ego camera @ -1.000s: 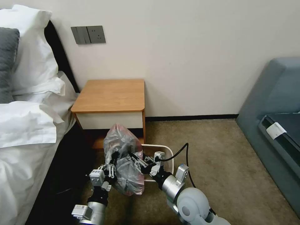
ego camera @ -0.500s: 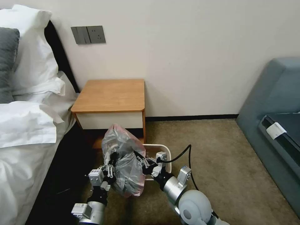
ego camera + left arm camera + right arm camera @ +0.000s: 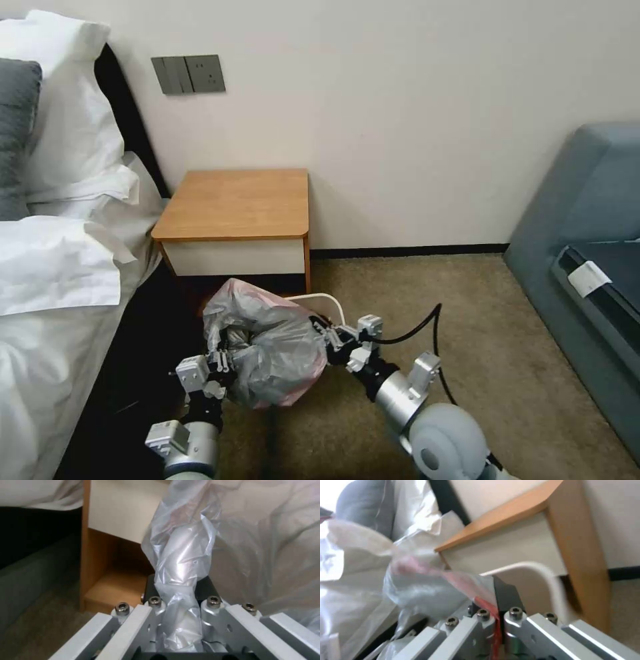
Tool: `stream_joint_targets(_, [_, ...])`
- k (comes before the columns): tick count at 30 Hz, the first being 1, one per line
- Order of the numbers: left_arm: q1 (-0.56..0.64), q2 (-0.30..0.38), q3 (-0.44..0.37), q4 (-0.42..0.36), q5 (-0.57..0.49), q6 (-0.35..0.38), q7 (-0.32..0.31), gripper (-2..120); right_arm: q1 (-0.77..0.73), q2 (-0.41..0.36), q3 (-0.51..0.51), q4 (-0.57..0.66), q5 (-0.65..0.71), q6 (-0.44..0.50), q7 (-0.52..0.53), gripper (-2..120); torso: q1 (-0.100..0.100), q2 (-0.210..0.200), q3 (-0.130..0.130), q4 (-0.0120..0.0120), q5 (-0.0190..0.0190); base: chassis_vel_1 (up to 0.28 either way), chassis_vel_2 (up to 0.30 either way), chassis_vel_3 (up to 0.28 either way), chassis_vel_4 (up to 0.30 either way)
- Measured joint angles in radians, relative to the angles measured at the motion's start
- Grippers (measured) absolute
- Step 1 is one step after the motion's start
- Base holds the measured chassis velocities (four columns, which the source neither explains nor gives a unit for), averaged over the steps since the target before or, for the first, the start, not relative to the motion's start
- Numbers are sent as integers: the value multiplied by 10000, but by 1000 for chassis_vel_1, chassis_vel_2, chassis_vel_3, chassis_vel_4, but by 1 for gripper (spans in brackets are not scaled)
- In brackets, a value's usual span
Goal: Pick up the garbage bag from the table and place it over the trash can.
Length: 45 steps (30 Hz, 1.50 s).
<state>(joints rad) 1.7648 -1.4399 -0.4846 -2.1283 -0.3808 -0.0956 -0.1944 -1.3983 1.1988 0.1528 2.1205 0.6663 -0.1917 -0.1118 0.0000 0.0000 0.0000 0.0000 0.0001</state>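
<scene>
1. The garbage bag (image 3: 267, 353) hangs stretched between my two claws, low in front of the table (image 3: 237, 203), its long axis running nine to three o'clock.
2. My left claw (image 3: 217, 363) is clenched on its nine o'clock end.
3. My right claw (image 3: 325, 335) pinches the pinkish-red edge at three o'clock.
4. The trash can (image 3: 327, 301) rim peeks out at one o'clock of the bag, nearest my right claw.
5. No writing is readable.

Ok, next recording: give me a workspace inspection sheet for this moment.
Surface: table top bare.
Job's things: garbage bag spread over the trash can, whose rim peeks out behind.
Clutter: nothing seen.
Grippers: left gripper and right gripper each shut on the garbage bag, at opposite edges.
Cables: black cable loops above the right wrist.
Surroundings: bed, grey sofa, wall switches, carpet.
</scene>
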Motion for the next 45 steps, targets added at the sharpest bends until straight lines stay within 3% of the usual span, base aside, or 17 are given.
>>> stream_joint_targets(8, [39,5,-64,-35,-14,25,-22,8,-14,-64,327,82,-112,-89,8,0,0,0,0,0,-1,0,0,0,0])
stream_joint_targets(13, [31,5,-25,-120,-14,81,-21,8,-115,-212,256,100,-994,43,-397,17,0,0,0,0,-1,0,0,0,0])
stream_joint_targets(17, [11,33,-35,-176,-14,143,5,8,-154,-486,231,87,-2069,499,-935,30,0,0,0,0,0,0,0,0,0])
stream_joint_targets(19, [-8,79,-82,-201,-14,159,33,8,-148,-807,296,44,-3014,1212,-1285,42,1,0,0,0,-1,0,0,0,0])
stream_joint_targets(22, [-3,140,-162,-268,-41,160,116,8,-134,-1063,443,101,-3255,1476,-1579,52,0,0,0,0,0,0,0,0,0])
stream_joint_targets(28, [13,260,-406,-374,-174,161,489,8,10,-1751,649,488,-2589,1454,-2070,71,0,0,0,-1,-1,0,0,0,0])
stream_joint_targets(34, [61,315,-621,-416,-151,-85,1160,8,772,-2570,633,610,-804,386,-2420,96,0,0,0,0,0,0,0,0,0])
stream_joint_targets(45, [97,284,-704,-17,740,-1072,1714,8,1889,-3477,-135,804,-239,-452,-2042,100,0,0,1,1,-1,0,0,0,0])
